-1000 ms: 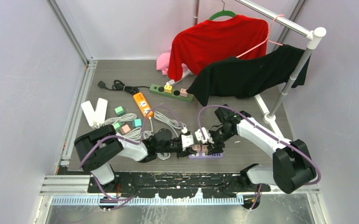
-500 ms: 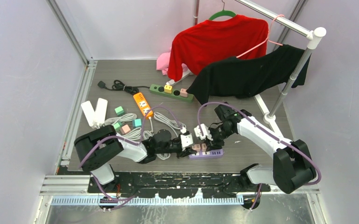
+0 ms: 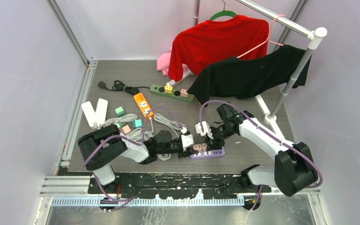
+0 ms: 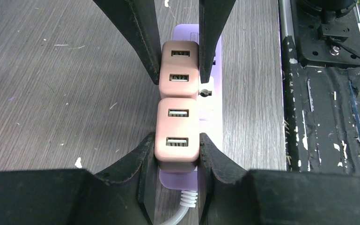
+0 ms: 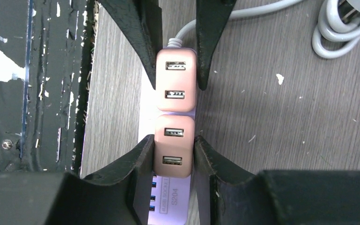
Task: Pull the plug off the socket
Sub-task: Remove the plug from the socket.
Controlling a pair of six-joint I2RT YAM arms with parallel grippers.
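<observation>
Grey table (image 3: 121,70) bears purple strip (image 3: 217,153), green strip (image 3: 159,90), orange strip (image 3: 143,104) (white strips (image 3: 95,112) too), coiled cables (image 3: 167,120).

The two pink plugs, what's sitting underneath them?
A purple power strip lies under the pink plugs, with its edge and grey cord showing. The sockets they sit in are covered.

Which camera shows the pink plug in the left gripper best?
Left wrist: the pink plug sits close, both USB ports clear, the left gripper pinching its sides. Right wrist shows it farther off; top external shows only a tiny pink speck.
</observation>
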